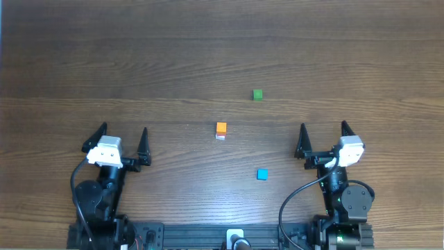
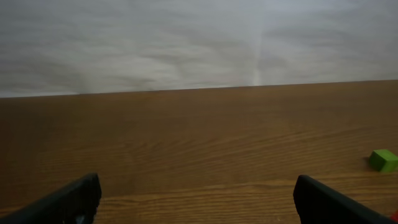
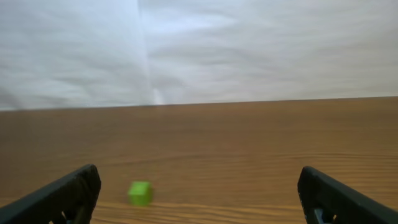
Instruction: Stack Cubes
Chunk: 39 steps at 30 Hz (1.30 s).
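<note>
While neither claw holds anything, top view: left claw (image 1: 123,129) & right claw (image 1: 323,126) both wide, by their bases; orange cube (image 1: 221,127) central, green cube (image 1: 258,94) beyond, blue cube (image 1: 261,174) nearer right arm. Left wrist: green cube (image 2: 384,160) off ahead. Right wrist: green cube (image 3: 140,193) ahead too. Prob. first pick step; next needs a reach down over one cube.

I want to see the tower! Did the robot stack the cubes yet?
Hardly started. The green cube and blue cube sit apart on the table; the orange cube touches a white piece, maybe stacked on it. Nothing is in hand: the left hand and right hand are open and empty. Stacking is left.
</note>
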Motion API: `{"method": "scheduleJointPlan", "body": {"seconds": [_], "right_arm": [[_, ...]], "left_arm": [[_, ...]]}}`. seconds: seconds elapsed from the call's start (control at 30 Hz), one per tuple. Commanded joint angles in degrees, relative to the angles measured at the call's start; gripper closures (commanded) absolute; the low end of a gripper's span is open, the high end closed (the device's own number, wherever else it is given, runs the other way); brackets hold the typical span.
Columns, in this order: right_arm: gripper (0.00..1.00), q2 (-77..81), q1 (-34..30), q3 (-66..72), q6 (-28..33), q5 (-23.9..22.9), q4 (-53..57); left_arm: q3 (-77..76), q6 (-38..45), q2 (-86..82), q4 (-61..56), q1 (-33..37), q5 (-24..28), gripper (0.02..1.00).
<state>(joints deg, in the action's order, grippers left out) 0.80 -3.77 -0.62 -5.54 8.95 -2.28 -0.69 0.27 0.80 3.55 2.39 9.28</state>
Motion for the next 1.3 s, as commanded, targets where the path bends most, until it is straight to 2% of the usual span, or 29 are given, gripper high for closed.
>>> {"method": "scheduleJointPlan", "body": {"seconds": [0.03,0.27,0.43,0.53,0.67,0.8,0.9,1.13,1.3], "right_arm": [[0.009,5.90,-0.33,-7.39,-3.61,7.39,1.95],[0.009,32.65,-0.31,-36.30,0.72,8.13,20.76],[0.007,50.53,1.14,-54.36,1.31,8.11,33.29],[0.009,61.09,4.68,-64.04,2.01,7.85,39.47],[0.009,73.72,11.58,-73.09,1.86,4.22,44.17],[0.009,84.46,17.51,-78.68,-2.82,-3.41,47.36],[0.009,92.19,20.44,-82.34,-6.80,-7.19,50.29],[0.007,108.76,24.59,-89.94,-11.87,-13.25,55.74],[0.007,114.62,24.72,-91.51,-16.11,-14.21,55.91]], "left_arm": [[0.35,0.98,-0.46,-0.07,0.39,0.94,0.018],[0.35,0.98,-0.46,-0.07,0.42,0.94,0.018],[0.35,1.01,-0.46,-0.07,0.39,0.94,0.018],[0.35,0.98,-0.46,-0.07,0.39,0.92,0.018],[0.35,1.01,-0.46,-0.07,0.39,0.92,0.018],[0.35,1.01,-0.46,-0.07,0.39,0.94,0.020],[0.35,0.98,-0.46,-0.07,0.39,0.92,0.018],[0.35,1.01,-0.46,-0.07,0.42,0.94,0.018],[0.35,1.01,-0.46,-0.07,0.39,0.92,0.018]]}}
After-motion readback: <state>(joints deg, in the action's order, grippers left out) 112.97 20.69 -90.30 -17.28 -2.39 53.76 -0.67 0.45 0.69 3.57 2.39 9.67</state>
